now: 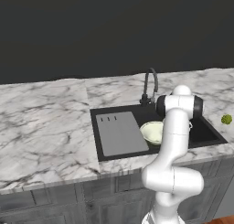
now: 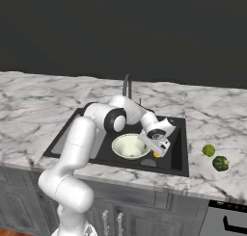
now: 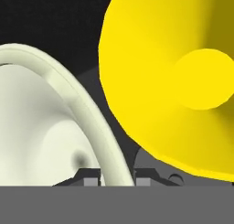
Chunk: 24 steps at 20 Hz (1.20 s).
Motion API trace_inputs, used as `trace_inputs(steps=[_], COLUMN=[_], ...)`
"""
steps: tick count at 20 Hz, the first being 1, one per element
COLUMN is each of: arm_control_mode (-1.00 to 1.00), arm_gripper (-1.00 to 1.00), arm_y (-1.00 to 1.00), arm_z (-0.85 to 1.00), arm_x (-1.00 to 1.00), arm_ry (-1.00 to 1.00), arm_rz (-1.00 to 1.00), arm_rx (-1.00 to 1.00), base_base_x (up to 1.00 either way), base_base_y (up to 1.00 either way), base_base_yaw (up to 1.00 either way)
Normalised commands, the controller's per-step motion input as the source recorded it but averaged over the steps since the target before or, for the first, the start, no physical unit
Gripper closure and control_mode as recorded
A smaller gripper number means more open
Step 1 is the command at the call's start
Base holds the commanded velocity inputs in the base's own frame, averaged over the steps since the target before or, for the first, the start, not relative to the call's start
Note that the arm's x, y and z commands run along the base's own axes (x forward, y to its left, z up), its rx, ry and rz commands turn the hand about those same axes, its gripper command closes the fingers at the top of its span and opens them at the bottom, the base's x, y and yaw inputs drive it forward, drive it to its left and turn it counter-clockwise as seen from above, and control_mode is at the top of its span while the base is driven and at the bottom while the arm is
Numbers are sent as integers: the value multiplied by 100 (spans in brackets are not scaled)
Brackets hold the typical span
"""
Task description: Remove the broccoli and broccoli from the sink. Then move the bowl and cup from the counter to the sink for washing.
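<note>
1. Yellow cup (image 3: 169, 81) looms at the 2 o'clock side of the hand view, mouth toward the camera, seemingly tipped; the end effector (image 2: 159, 147) hangs low in the sink (image 2: 181, 148), its dark tips parted only narrowly, and I cannot tell whether it grips anything.
2. Risk, as I judge it: the bowl (image 2: 129, 146) rim crosses between the fingertips (image 3: 91, 175), so lifting carelessly could catch it and drag or tip the bowl.
3. Cup and bowl sit close together in the basin; a nudge could roll the cup against the bowl.
4. Tap (image 2: 127, 85) stands at 12 o'clock behind the arm, limiting room backward.
5. Sink walls hem the hand at 3 and 6 o'clock; straight up is open.
6. Both broccoli florets (image 2: 214, 157) rest on the desk (image 2: 38, 100) at 3 o'clock, well apart from the sink.
</note>
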Motion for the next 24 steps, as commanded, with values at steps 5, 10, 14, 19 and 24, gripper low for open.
trace_inputs(steps=[5, 10, 14, 19, 24], arm_control_mode=[-100, -100, -100, -100, -100], arm_gripper=[-100, -100, -100, -100, -100], arm_y=[9, 2, 0, 0, 0], arm_z=[-1, 5, 15, 21, 22], arm_x=[-7, -7, -5, -5, -13], arm_ry=[0, 0, -1, -3, -7], arm_rz=[-2, -2, -1, 0, 0], arm_rx=[0, -3, -3, -3, -4], base_base_x=[0, 0, 0, 0, 0], base_base_y=[0, 0, 0, 0, 0], base_base_yaw=[0, 0, 0, 0, 0])
